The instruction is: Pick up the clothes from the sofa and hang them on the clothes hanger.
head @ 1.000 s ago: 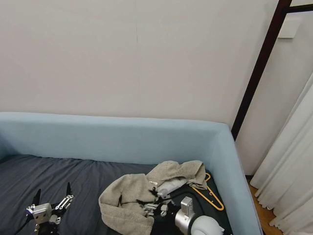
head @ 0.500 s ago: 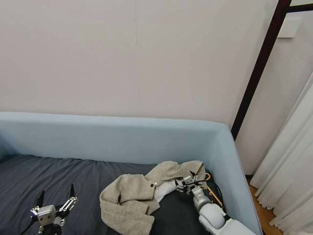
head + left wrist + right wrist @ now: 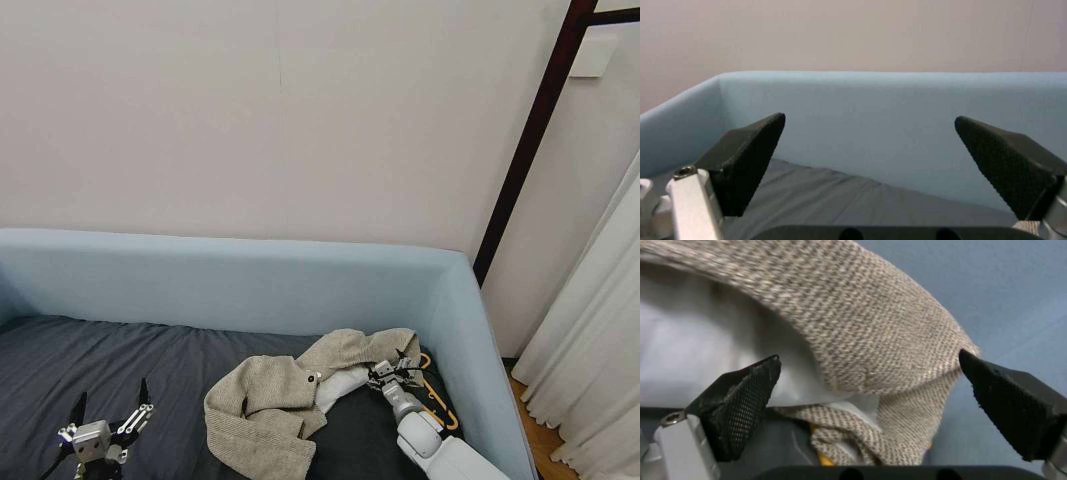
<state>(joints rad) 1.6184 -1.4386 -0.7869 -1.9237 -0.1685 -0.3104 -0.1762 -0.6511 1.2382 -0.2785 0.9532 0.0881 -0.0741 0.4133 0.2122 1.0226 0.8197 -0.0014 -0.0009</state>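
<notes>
Beige knit sweater (image 3: 285,400) lies crumpled on sofa (image 3: 250,285) seat, long axis diagonal: hem end toward L gripper (image 3: 105,418), collar end at R gripper (image 3: 393,372). R fingers spread wide, straddling the collar fold, nothing pinched. Orange hanger (image 3: 440,408) just to its right. L gripper well left, fingers apart, empty. Vs 1 s ago, R gripper has gone fwd from sweater's middle to the collar.

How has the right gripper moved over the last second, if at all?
Yes. The right gripper has travelled rightward and toward the sofa backrest, from the middle of the sweater to its collar beside the yellow hanger.
</notes>
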